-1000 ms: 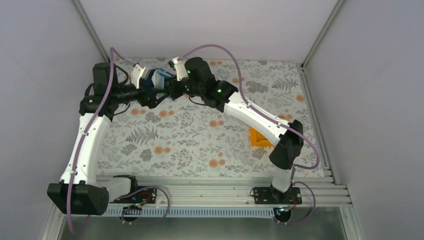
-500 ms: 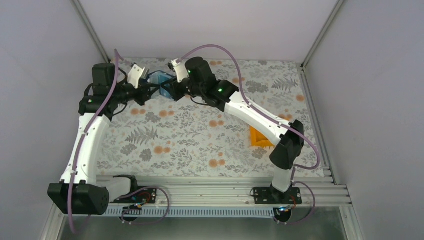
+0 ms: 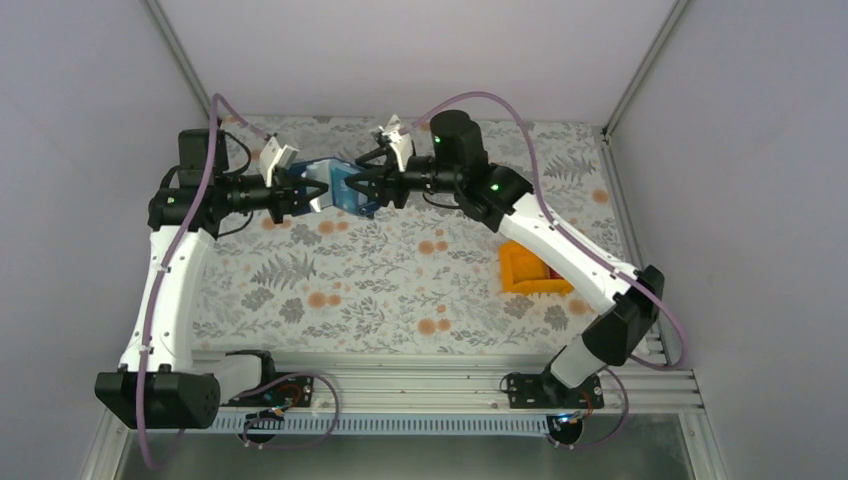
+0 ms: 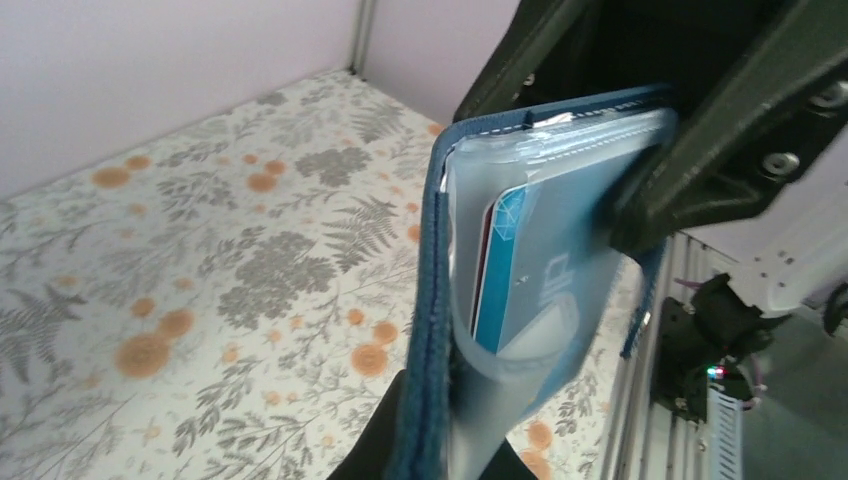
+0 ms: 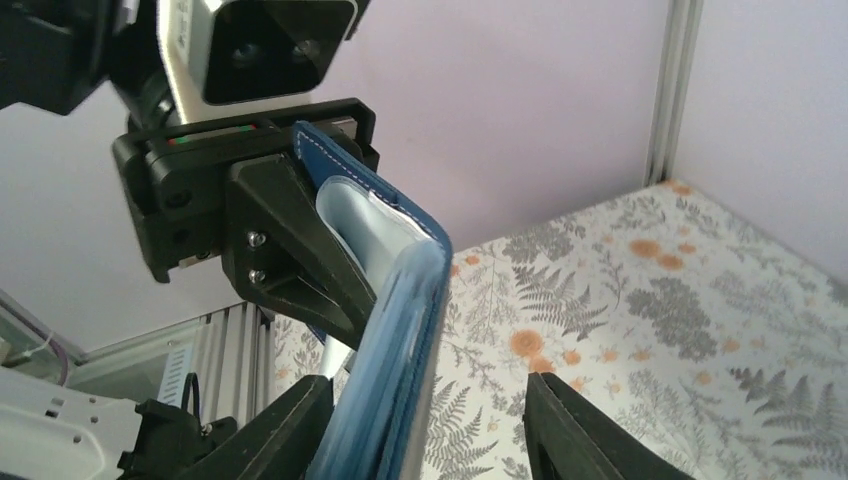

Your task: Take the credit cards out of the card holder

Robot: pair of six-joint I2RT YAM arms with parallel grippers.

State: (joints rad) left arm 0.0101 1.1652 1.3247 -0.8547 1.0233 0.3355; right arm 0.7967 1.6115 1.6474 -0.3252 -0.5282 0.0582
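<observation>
Left of the middle of the flower-patterned table [image 3: 400, 280], the left gripper [image 3: 303, 192] is clamped tight on one edge of the card holder [image 3: 338, 188], holding it up off the cloth. The wallet hangs in the air between the two arms, its dark navy outside bent round a lighter blue inside. Seen from the left wrist, the credit cards [image 4: 525, 290] sit in its clear pocket. A teal one faces out, with the edge of a red card [image 4: 484, 250] tucked just behind it. The right gripper [image 3: 370, 186] reaches in from the right with its jaws standing apart, one on each side of the holder's free end. The holder lies close against one finger [image 5: 290, 425] and a wide gap separates it from the other [image 5: 560, 430], so nothing is pinched there. Farther right, an orange bin [image 3: 520, 270] sits on the table, partly under the right arm and well apart from the holder.
</observation>
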